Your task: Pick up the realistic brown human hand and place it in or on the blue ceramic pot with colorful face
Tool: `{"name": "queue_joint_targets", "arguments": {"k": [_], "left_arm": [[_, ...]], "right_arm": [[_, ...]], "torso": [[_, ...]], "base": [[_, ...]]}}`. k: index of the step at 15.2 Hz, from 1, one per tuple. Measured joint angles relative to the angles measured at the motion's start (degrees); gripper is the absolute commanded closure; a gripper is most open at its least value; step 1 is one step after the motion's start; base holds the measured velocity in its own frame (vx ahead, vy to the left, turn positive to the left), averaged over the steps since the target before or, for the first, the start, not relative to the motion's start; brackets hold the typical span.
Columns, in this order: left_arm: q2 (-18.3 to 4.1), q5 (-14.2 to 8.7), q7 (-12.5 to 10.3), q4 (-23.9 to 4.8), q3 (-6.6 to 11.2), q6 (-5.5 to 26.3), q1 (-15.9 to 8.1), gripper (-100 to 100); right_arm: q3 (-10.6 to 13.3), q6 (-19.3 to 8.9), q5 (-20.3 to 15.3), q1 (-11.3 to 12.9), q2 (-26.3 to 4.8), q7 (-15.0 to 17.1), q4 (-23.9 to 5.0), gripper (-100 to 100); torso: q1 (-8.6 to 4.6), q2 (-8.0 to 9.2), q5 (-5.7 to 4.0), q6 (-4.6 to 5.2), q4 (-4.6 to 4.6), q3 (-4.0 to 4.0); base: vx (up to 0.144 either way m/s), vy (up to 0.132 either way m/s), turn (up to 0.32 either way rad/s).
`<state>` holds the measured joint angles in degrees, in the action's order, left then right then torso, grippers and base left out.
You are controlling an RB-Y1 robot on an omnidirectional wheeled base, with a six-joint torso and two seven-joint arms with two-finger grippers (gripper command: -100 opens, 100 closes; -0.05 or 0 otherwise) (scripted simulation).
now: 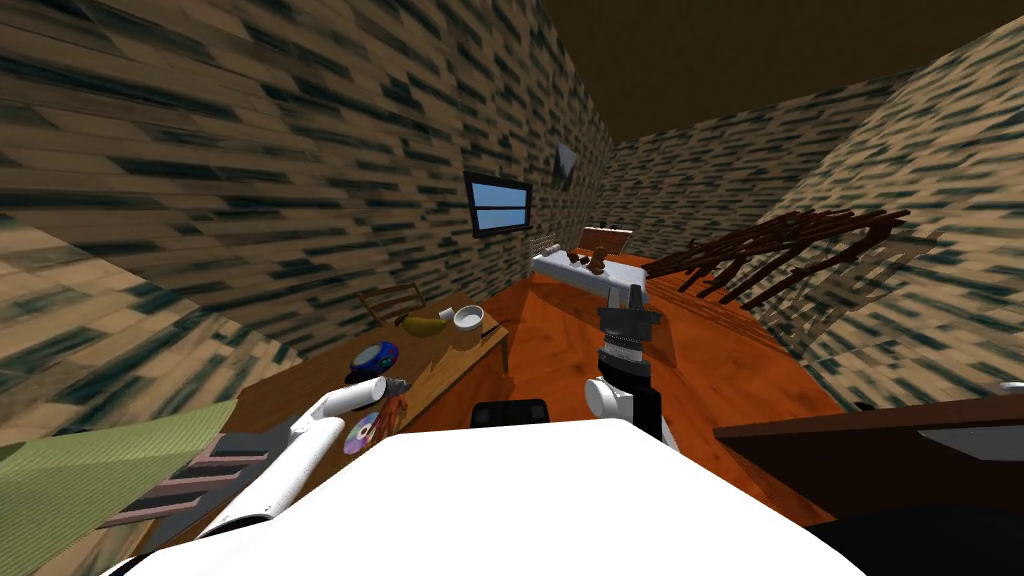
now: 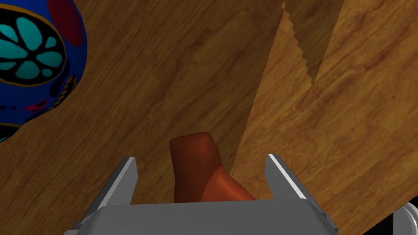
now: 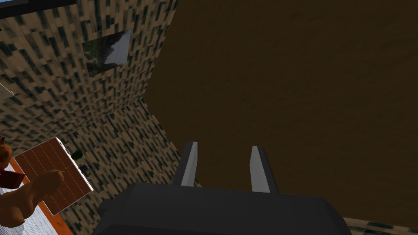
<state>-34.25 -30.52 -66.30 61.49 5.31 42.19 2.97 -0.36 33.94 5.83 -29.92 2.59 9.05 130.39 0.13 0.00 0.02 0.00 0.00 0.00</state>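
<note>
A reddish-brown human hand (image 2: 195,163) lies on the wooden table (image 2: 163,81), between the two fingers of my left gripper (image 2: 200,157). That gripper is open and its fingers (image 2: 127,179) stand clear of the hand's sides. The blue pot (image 2: 32,61), painted with teal and red patterns, stands on the table a short way beyond and to one side. In the head view the pot (image 1: 375,357) is just past my left gripper (image 1: 395,392), which is low over the hand (image 1: 400,408). My right gripper (image 1: 636,297) is raised at mid-room, its fingers (image 3: 190,163) close together around nothing.
On the table (image 1: 300,385) there are also a disc (image 1: 362,432), a banana (image 1: 425,324) and a white cup (image 1: 467,320). A chair (image 1: 392,298) stands behind it. A dark table (image 1: 880,440) is at my right, and a white table (image 1: 585,270) stands farther off.
</note>
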Motion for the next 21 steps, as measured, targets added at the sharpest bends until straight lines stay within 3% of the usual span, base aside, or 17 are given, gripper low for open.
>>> {"name": "queue_joint_targets", "arguments": {"k": [4,14,18,21], "left_arm": [[-1.58,-2.75,-3.69,-5.33,0.66,3.74,-1.57,-100],[-3.36,-5.49,-13.17,-12.17,1.68,11.37,-3.21,-100],[-4.00,-6.56,-15.58,-14.65,2.03,13.57,-3.87,-100],[-3.12,-5.93,-15.96,-15.74,2.37,12.77,-3.81,-100]], "right_arm": [[0.00,0.00,0.00,0.00,0.00,0.00,0.00,0],[0.00,0.00,0.00,0.00,0.00,0.00,0.00,0],[0.00,0.00,0.00,0.00,0.00,0.00,0.00,0],[0.00,0.00,0.00,0.00,0.00,0.00,0.00,0]], "torso": [[0.02,0.00,0.01,0.00,0.00,0.00],[0.02,0.03,0.00,-0.02,0.01,0.02],[0.00,0.02,0.00,-0.03,0.00,0.01],[0.08,0.00,0.03,-0.01,0.00,0.00]], "base": [[-0.001,0.018,-0.145],[-0.005,0.017,-0.126],[-0.006,0.014,-0.060],[0.000,0.043,-0.093]]}}
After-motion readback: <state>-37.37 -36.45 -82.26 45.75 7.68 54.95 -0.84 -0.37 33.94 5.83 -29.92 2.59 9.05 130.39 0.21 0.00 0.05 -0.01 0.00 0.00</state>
